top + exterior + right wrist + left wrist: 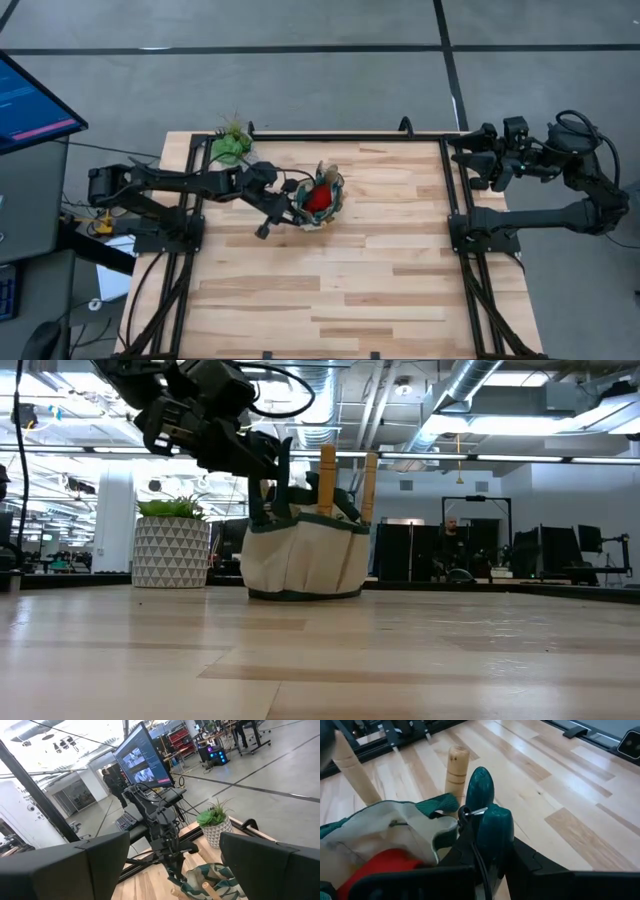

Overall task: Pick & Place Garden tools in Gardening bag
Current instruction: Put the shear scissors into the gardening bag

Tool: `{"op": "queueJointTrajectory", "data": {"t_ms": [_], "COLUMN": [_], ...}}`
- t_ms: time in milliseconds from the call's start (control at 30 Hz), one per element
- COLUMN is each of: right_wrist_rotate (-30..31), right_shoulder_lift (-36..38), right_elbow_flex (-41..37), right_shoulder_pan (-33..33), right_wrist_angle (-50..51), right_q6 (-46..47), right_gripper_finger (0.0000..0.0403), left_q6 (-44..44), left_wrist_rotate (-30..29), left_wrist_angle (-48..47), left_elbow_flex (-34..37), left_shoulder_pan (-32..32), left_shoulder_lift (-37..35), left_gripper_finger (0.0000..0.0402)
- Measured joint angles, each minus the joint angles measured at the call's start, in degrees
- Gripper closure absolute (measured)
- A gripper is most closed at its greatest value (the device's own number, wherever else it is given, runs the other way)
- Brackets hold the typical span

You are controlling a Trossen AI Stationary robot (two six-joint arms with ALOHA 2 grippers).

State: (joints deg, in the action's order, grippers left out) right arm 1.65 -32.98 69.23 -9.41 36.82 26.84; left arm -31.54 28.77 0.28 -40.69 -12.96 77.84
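The olive-and-beige gardening bag (pixel 327 208) stands upright on the table at its far middle; it also shows in the low view (pixel 300 560). In it are a red item (pixel 318 197) and two wooden tool handles (pixel 327 480) that stick up above its rim. My left gripper (pixel 298 206) is at the bag's left rim, shut on dark-green-handled pruning shears (pixel 481 787). The shears' blades are hidden. My right gripper (pixel 482 160) waits at the table's far right edge, open and empty. My left gripper pinches the shears' two handles (pixel 495 832) between its two fingers (pixel 522 862). The handles' rounded ends stick out past the fingertips. The fingers come slanting from the table's left, along the handles. The shears are over the bag's left rim (pixel 437 805); what is below the fingers is hidden.
A green plant in a whitish patterned pot (pixel 230 148) stands at the table's far left corner, close behind my left arm. The near half of the table (pixel 340 290) is bare wood. A monitor (pixel 30 100) stands off the table's left.
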Motion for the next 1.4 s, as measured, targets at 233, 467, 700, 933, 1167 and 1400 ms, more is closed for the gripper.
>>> {"op": "queueJointTrajectory", "data": {"t_ms": [233, 467, 700, 933, 1167, 1400], "right_wrist_rotate": [-0.11, -0.11, -0.13, -0.16, -0.15, -0.15], "right_shoulder_lift": [0.01, 0.01, -0.01, 0.01, 0.01, 0.0], "right_elbow_flex": [0.0, 0.0, 0.0, 0.0, 0.0, 0.0], "right_shoulder_pan": [0.0, 0.0, 0.0, 0.0, 0.0, 0.0], "right_wrist_angle": [0.02, 0.02, 0.02, 0.02, 0.02, 0.02], "right_q6": [0.03, -0.23, -0.11, 0.04, -0.4, -1.3], "right_gripper_finger": [0.0101, 0.0101, 0.0101, 0.0101, 0.0101, 0.0101], "left_q6": [1.28, 0.42, -4.11, 2.83, 15.03, 9.57], "left_wrist_rotate": [-1.9, -2.29, -2.46, 3.37, 9.16, 1.95], "left_wrist_angle": [-0.72, -0.34, 2.35, 0.95, -0.56, -0.3], "left_elbow_flex": [0.32, 0.31, 0.13, 0.31, 0.31, 0.3], "left_shoulder_pan": [-2.62, -5.02, -5.13, -5.2, -3.17, -1.59], "left_shoulder_lift": [-6.2, -3.3, 3.01, -0.19, -4.96, -5.32], "left_gripper_finger": [0.0371, 0.0371, 0.0371, 0.0371, 0.0371, 0.0371]}}
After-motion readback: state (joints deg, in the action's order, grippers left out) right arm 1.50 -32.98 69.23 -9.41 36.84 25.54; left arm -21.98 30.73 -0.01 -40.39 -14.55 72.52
